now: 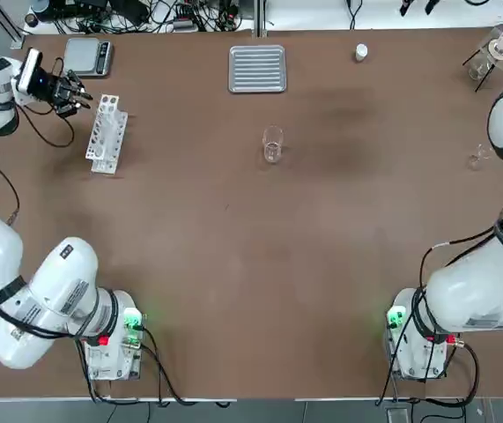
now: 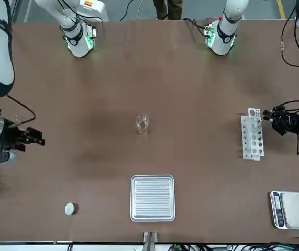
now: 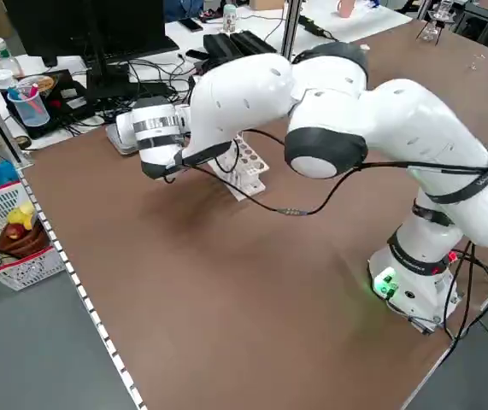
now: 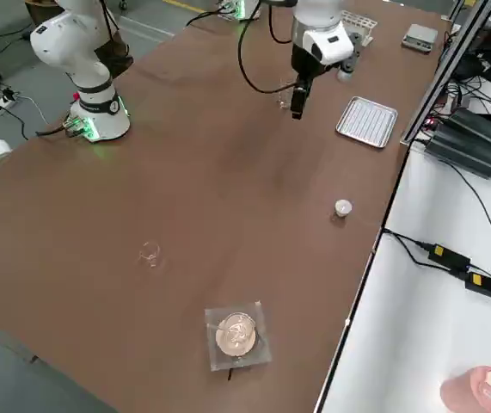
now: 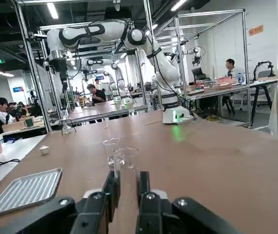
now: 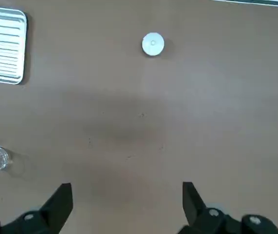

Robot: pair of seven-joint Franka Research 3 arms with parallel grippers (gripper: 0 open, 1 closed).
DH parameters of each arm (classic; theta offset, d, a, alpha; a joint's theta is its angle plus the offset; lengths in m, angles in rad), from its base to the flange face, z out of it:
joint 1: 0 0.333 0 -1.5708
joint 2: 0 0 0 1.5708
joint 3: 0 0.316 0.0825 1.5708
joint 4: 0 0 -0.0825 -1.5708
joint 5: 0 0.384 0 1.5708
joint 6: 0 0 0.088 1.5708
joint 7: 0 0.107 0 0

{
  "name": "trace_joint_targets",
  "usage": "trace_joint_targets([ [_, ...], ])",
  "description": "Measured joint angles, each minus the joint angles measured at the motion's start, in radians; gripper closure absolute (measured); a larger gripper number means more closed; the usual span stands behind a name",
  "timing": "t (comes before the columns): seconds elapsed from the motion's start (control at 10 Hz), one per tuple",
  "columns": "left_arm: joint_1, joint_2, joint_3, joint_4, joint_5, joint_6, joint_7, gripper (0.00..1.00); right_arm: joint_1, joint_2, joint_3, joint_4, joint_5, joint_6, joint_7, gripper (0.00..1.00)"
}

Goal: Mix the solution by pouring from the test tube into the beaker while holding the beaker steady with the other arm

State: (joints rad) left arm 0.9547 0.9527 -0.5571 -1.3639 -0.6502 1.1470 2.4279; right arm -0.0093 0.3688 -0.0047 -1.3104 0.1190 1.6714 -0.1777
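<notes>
Brown tabletop is seen from overhead. At far left, the left gripper (image 1: 73,91) is shut beside the white rack (image 1: 107,132); a held test tube cannot be made out. The beaker (image 1: 272,144) stands upright at centre, between both claws. At far right, the right gripper (image 6: 127,195) is spread wide, empty, somewhat nearer the beaker.

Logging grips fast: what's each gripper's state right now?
Left gripper: closed on the test tube, beside the white rack.
Right gripper: open, empty, above the table.
</notes>
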Motion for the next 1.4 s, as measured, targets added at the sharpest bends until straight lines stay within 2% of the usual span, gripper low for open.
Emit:
trace_joint_targets([
  [0.3, -0.021, 0.005, 0.030, 0.007, -0.023, -0.007, -0.019, 0.78, -0.001, -0.019, -0.030, 0.121, -0.049, -0.182, 0.073, 0.00],
  [0.5, -0.064, 0.009, 0.096, 0.011, -0.068, -0.015, -0.019, 0.78, -0.001, -0.088, -0.044, 0.119, -0.067, -0.220, 0.087, 0.00],
  [0.7, -0.079, 0.015, 0.121, 0.015, -0.082, -0.024, -0.020, 0.78, -0.001, -0.198, -0.056, 0.018, -0.083, -0.228, 0.089, 0.00],
  [1.0, -0.083, 0.019, 0.134, 0.019, -0.092, -0.024, -0.030, 0.78, -0.016, -0.289, -0.066, -0.163, -0.112, -0.116, 0.090, 0.00],
  [1.4, -0.114, 0.037, 0.161, 0.035, -0.112, -0.024, -0.059, 0.78, -0.015, -0.290, -0.062, -0.217, -0.114, -0.037, 0.090, 0.00],
])
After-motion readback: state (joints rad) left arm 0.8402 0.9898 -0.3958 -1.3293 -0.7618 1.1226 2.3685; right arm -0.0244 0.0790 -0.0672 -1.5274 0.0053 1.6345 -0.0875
